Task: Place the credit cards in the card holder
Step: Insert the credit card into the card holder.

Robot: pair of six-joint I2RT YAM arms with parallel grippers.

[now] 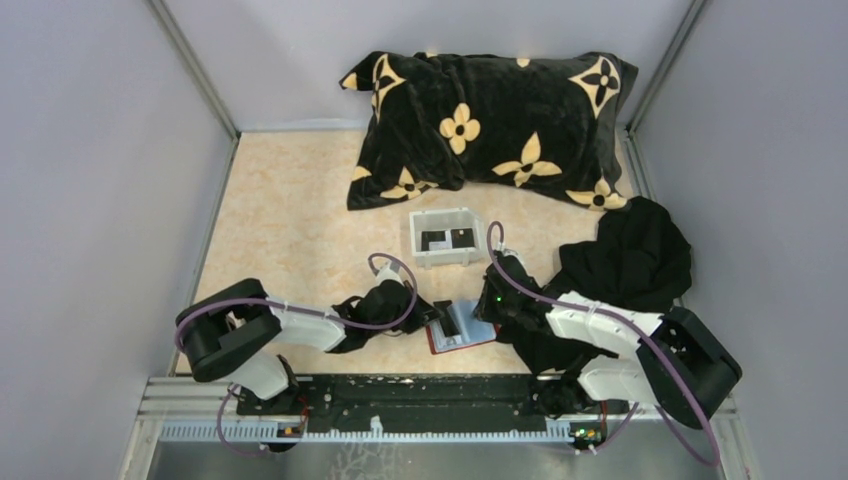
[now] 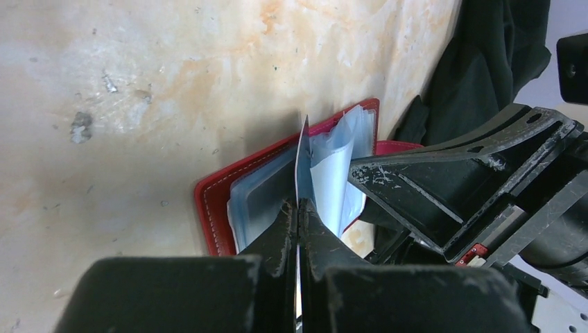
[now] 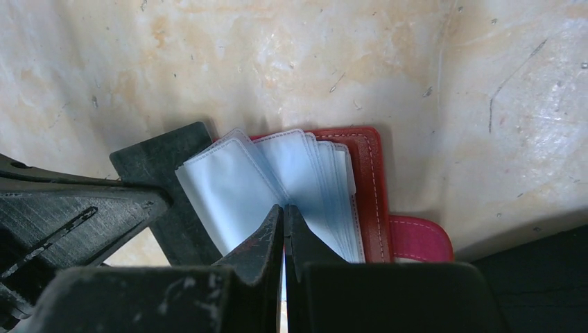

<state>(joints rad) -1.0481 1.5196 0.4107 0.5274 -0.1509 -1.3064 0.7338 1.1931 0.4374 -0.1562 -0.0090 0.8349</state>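
Observation:
The red card holder (image 1: 478, 339) lies open on the table between my two grippers, its clear pockets fanned out. My left gripper (image 2: 298, 207) is shut on a black credit card (image 2: 302, 163) held edge-on, with its far end in among the pockets of the holder (image 2: 211, 205). In the right wrist view the card (image 3: 163, 156) lies partly under a clear pocket. My right gripper (image 3: 283, 210) is shut on a clear pocket leaf of the holder (image 3: 367, 180). In the top view the left gripper (image 1: 432, 315) and right gripper (image 1: 488, 305) flank the holder.
A white tray (image 1: 415, 235) behind the holder contains more dark cards (image 1: 447, 239). A black pillow with yellow flowers (image 1: 490, 125) lies at the back. A black cloth (image 1: 630, 255) is heaped at the right, close to my right arm.

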